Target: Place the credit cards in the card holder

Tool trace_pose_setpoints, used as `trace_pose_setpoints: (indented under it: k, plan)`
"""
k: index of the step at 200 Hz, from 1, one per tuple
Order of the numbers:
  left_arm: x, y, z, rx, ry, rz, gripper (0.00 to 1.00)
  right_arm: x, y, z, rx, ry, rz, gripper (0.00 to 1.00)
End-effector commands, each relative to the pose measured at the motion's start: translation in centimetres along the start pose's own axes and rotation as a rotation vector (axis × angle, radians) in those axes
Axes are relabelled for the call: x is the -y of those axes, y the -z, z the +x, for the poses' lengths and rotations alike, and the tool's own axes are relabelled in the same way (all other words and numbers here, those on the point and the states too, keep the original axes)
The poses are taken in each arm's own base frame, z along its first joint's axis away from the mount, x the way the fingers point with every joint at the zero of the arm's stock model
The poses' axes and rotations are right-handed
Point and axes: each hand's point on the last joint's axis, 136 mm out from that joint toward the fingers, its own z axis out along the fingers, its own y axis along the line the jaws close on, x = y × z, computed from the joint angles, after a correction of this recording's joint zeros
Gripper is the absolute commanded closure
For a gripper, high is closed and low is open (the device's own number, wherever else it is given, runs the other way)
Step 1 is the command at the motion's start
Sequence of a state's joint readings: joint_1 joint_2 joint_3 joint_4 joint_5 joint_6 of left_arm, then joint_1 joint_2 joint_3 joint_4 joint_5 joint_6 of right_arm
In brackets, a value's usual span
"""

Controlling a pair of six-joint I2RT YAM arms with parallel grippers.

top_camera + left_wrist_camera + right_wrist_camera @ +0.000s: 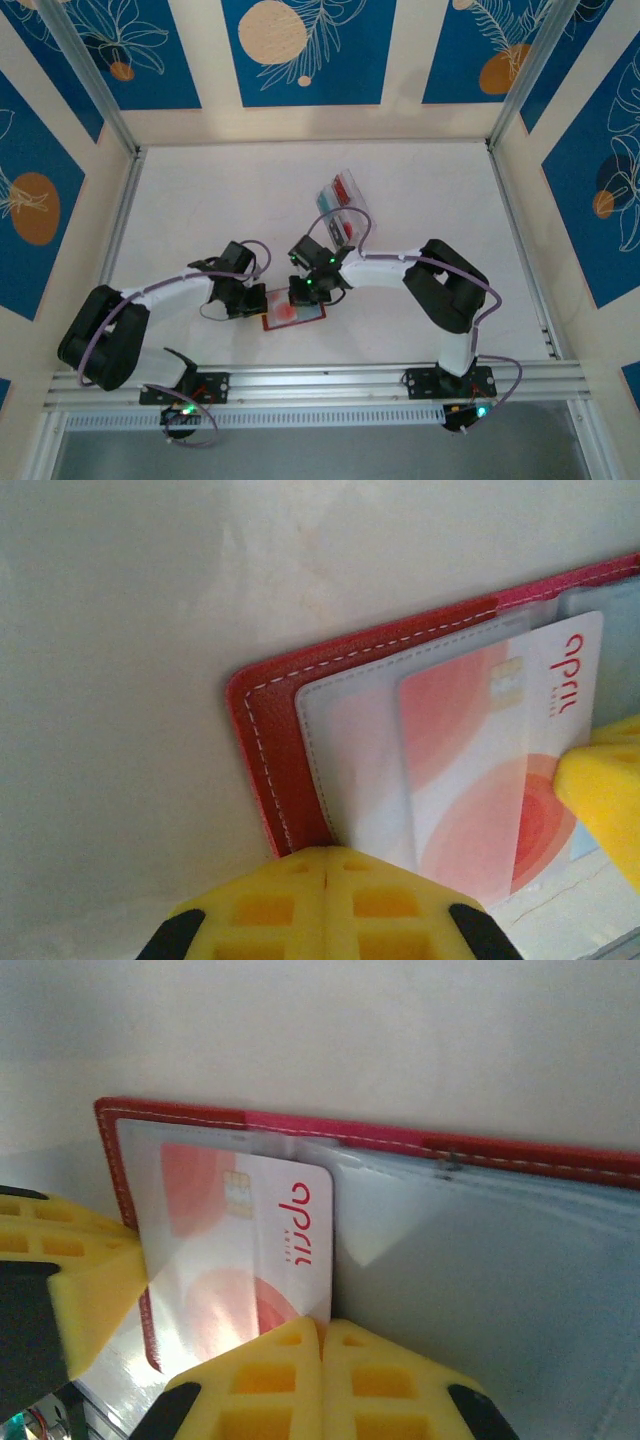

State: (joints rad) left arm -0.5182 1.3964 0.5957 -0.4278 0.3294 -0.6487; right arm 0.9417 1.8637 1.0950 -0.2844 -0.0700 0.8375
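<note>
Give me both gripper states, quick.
Left gripper: closed, tips on the red leather-look folding wallet.
Right gripper: closed, tips against the white-and-red plastic card, seemingly gripping it.

2 white-and-black arms (172,291), purple cables (492,295), green lights (313,283), yellow gridded end effector fingers (270,905).

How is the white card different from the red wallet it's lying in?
The wallet is plain red with white stitching; the card is white with pink circles and writing. The wallet is bigger; the card fits inside it. Both are flat with rounded corners.
</note>
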Motion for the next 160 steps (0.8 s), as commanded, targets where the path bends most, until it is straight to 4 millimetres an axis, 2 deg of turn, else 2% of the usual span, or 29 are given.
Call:
trace_pose_setpoints:
  k: [1,55,77,88,104,125,160]
  plan:
    - [-2.1,-2.1,2.1,-0.068,0.013,-0.075,1.00,0.4,-1.3,1.6,-0.060,0.015,0.049,1.00]
    - [-1.8,-2.2,2.1,-0.063,0.011,-0.066,1.00,-0.8,-2.1,2.0,-0.072,0.041,0.047,1.00]
    - [-1.8,-2.2,2.2,-0.064,0.015,-0.066,1.00,-0.5,-2.1,2.1,-0.071,0.054,0.068,0.99]
    - [-1.9,-2.3,2.2,-0.066,0.018,-0.068,1.00,0.1,-1.8,2.0,-0.065,0.056,0.106,0.97]
    - [-2.2,-2.4,2.4,-0.069,0.030,-0.074,1.00,0.8,-0.9,1.9,-0.053,0.064,0.146,0.85]
    - [-2.5,-2.7,2.7,-0.072,0.049,-0.074,1.00,1.4,0.2,1.8,-0.053,0.074,0.174,0.75]
    - [-2.8,-3.2,3.0,-0.076,0.068,-0.075,1.00,1.5,1.8,1.4,-0.049,0.090,0.160,0.70]
